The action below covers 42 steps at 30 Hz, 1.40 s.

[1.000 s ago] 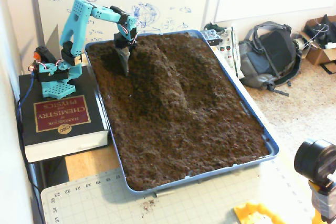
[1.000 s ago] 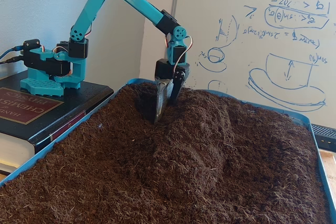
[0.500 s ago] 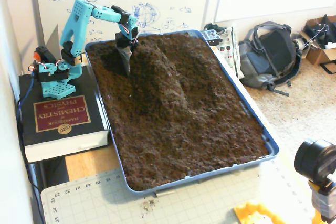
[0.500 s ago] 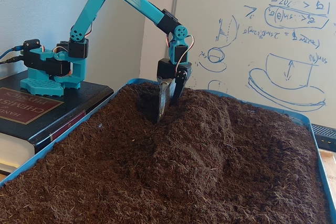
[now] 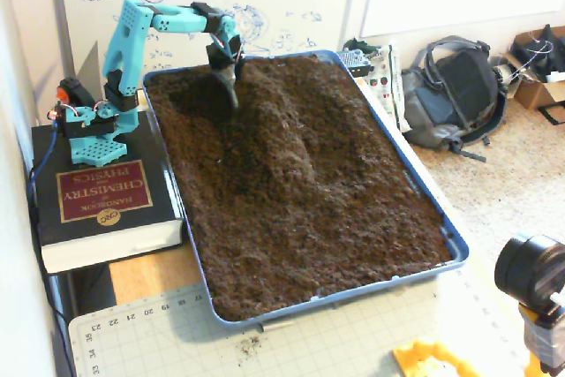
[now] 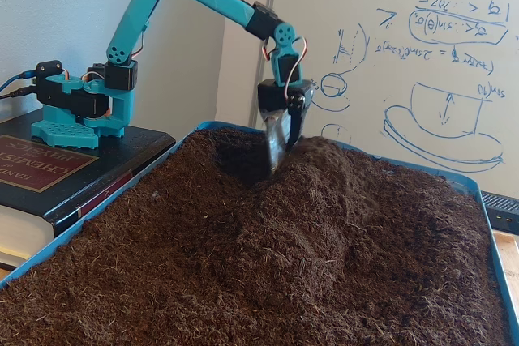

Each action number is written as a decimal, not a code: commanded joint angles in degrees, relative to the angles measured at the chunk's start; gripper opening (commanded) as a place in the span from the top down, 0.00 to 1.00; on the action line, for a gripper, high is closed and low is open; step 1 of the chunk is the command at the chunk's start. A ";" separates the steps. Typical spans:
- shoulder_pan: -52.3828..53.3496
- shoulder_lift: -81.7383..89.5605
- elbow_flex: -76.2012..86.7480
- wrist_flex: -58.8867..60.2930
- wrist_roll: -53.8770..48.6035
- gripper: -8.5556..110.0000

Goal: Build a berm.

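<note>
Berm (image 5: 278, 130) is running lengthwise down the tray's (image 5: 424, 192) soil, already raised but looking low and uneven | claw (image 5: 231, 94), jaws narrow and holding a pointed metal blade, is digging beside the ridge's far end | more heaping is seemingly needed.

One berm (image 5: 282, 130) – one tray (image 5: 424, 196), one book (image 5: 97, 196), one backpack (image 5: 455, 94).
</note>
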 commanded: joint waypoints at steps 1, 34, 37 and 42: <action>2.55 8.79 -6.50 -1.23 -1.93 0.93; 16.35 26.10 -5.36 -0.88 -16.61 0.93; 17.75 29.00 -3.60 -0.79 -18.63 0.93; 18.37 35.60 6.50 -0.79 -20.13 0.93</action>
